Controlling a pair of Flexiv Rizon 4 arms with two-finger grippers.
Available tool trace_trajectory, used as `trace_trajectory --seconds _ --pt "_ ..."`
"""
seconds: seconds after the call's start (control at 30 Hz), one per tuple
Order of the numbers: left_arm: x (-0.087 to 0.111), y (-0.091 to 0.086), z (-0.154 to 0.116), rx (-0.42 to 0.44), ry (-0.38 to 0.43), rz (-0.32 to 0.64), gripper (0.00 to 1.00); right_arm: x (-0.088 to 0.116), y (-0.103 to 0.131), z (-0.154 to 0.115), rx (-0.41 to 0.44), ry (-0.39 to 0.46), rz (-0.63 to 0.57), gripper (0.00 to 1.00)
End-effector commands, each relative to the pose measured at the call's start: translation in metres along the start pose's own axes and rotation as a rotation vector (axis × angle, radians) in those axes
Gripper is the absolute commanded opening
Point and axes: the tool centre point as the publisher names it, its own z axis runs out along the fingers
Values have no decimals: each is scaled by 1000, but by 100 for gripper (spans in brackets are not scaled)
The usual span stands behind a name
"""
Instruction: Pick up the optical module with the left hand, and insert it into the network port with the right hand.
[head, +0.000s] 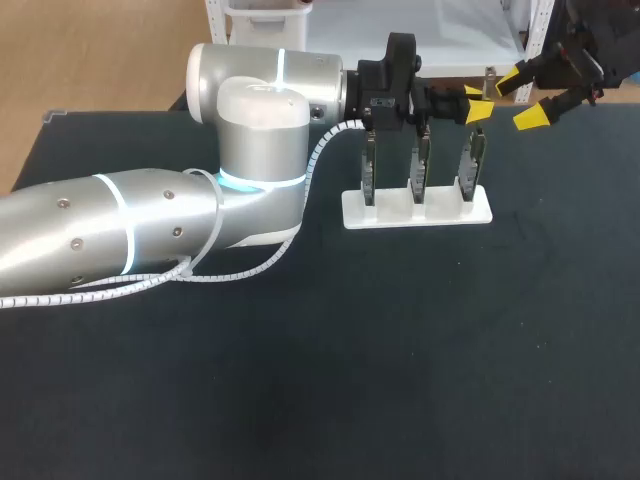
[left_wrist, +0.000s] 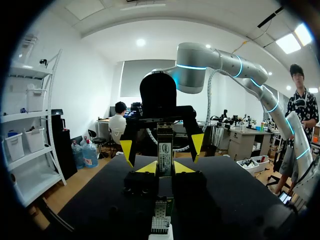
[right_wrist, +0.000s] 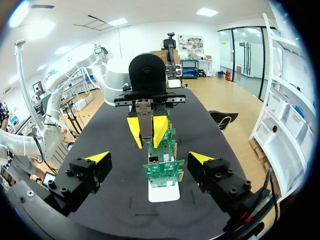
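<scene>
right end effector (head: 523, 98) partly cropped

On my feed there's a black surface (head: 400, 350) with a white stand (head: 418, 212) sitting toward its far side, three circuit boards (head: 469, 165) upright in it.

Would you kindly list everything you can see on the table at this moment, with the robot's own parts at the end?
optical module: one, silver, held off the table between the left gripper's fingers.
circuit boards: three, green, upright in a row on the stand.
stand: one, white, on the table toward its far side.
table: one, black.
left gripper: one, black with yellow tips, shut on the optical module, over the stand's right end.
right gripper: one, black with yellow tips, open, facing the left gripper from beyond the stand.
</scene>
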Motion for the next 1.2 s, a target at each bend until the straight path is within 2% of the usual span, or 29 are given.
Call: trace_trajectory --seconds 0.03,0.43,0.57,0.9,1.2 --pt "-1 2 1 2 6 -1 0 0 2 0 6 0 -2 100" --pt "-1 1 1 3 7 -1 0 0 2 0 6 0 -2 100" --pt "-1 1 1 3 7 -1 0 2 0 -8 31 12 -5 100" --pt "-1 1 1 3 7 -1 0 -25 -6 -20 97 4 -86 100" --pt "-1 1 1 3 7 -1 0 -39 -2 -18 83 -24 -73 100"
